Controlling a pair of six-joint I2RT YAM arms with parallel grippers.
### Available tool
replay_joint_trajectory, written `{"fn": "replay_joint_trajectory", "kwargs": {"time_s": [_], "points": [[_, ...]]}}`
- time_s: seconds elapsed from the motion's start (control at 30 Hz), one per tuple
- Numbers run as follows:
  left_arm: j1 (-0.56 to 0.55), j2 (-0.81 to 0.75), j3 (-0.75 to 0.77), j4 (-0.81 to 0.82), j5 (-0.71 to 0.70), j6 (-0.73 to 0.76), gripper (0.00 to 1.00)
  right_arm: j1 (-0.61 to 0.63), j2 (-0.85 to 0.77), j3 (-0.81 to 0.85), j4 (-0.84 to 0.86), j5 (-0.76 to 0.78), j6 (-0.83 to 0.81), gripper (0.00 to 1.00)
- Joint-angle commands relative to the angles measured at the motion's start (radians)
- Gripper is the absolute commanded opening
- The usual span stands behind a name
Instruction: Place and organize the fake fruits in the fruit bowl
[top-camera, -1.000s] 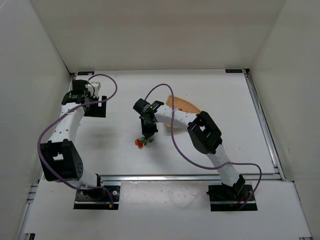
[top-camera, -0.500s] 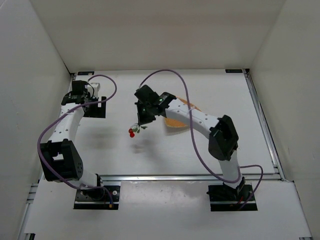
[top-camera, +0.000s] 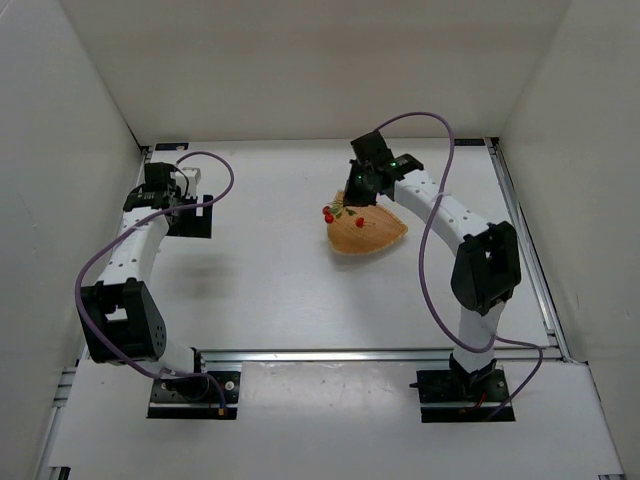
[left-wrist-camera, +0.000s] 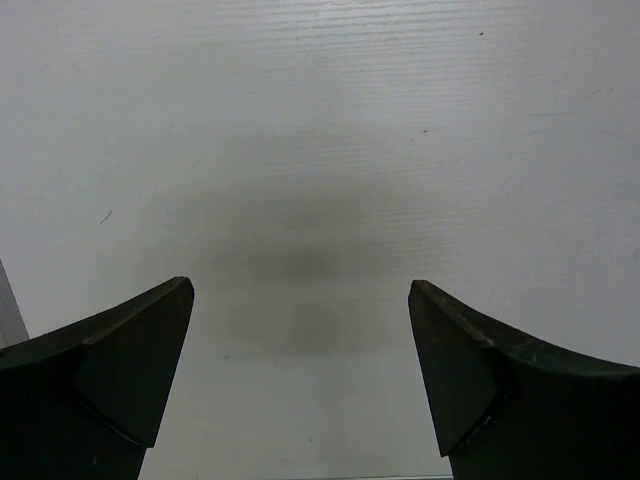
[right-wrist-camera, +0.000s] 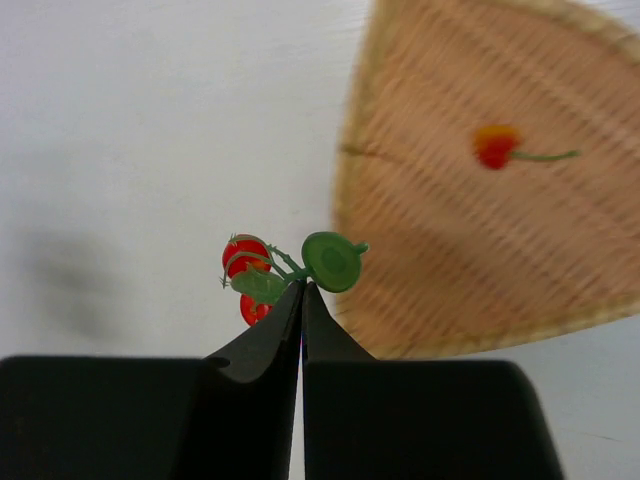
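Hovering by the orange-tan woven bowl (top-camera: 378, 238), right pincer (right-wrist-camera: 302, 293) grips the green-stemmed red berry cluster (right-wrist-camera: 247, 253) while left pincer (left-wrist-camera: 299, 288) gapes empty.

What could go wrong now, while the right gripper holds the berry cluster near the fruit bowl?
1. The berry cluster hangs right at the rim of the fruit bowl; released here, it could land outside.
2. The right gripper pinches only the thin stem at its tips, so the cluster might slip.
3. A loose berry already lies in the bowl; a low move could knock it out.
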Motion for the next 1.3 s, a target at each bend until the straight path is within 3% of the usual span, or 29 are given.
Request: {"fn": "replay_joint_trajectory", "kwargs": {"time_s": [0.0,0.13,0.2,0.23,0.3,0.33,0.37,0.53,0.67,0.97,1.27], "points": [[0.004,-0.06,-0.013,0.001,0.021,-0.006,1.0,-0.039,0.007,0.0,0.006,0.014,-0.023,0.0],[0.004,-0.06,-0.013,-0.008,0.012,-0.006,1.0,-0.079,0.044,-0.011,-0.019,-0.019,-0.045,0.0],[0.004,-0.06,-0.013,-0.008,0.012,-0.006,1.0,-0.108,0.057,-0.024,-0.03,-0.082,-0.057,0.09],[0.004,-0.06,-0.013,-0.008,0.012,-0.006,1.0,-0.108,0.066,-0.024,-0.021,-0.126,-0.066,0.35],[0.004,-0.06,-0.013,-0.008,0.012,-0.006,1.0,-0.108,0.067,-0.024,-0.021,-0.127,-0.082,0.72],[0.004,-0.06,-0.013,-0.008,0.012,-0.006,1.0,-0.108,0.042,-0.024,-0.021,-0.127,-0.082,0.9],[0.004,-0.05,-0.013,-0.008,0.012,-0.006,1.0,-0.108,0.03,-0.015,-0.031,-0.101,-0.091,0.97],[0.013,-0.05,-0.004,-0.008,-0.006,-0.006,1.0,-0.194,-0.119,-0.063,-0.031,-0.075,-0.091,1.0],[0.032,-0.06,-0.004,-0.008,-0.006,-0.015,1.0,-0.326,-0.248,-0.194,-0.031,-0.113,-0.137,1.0],[0.125,-0.081,-0.045,0.001,0.021,-0.033,1.0,-0.829,-0.479,-0.624,-0.021,-0.217,-0.177,1.0],[0.167,-0.081,-0.056,0.001,0.061,-0.053,1.0,-0.868,-0.539,-0.695,-0.011,-0.142,-0.25,1.0]]}}
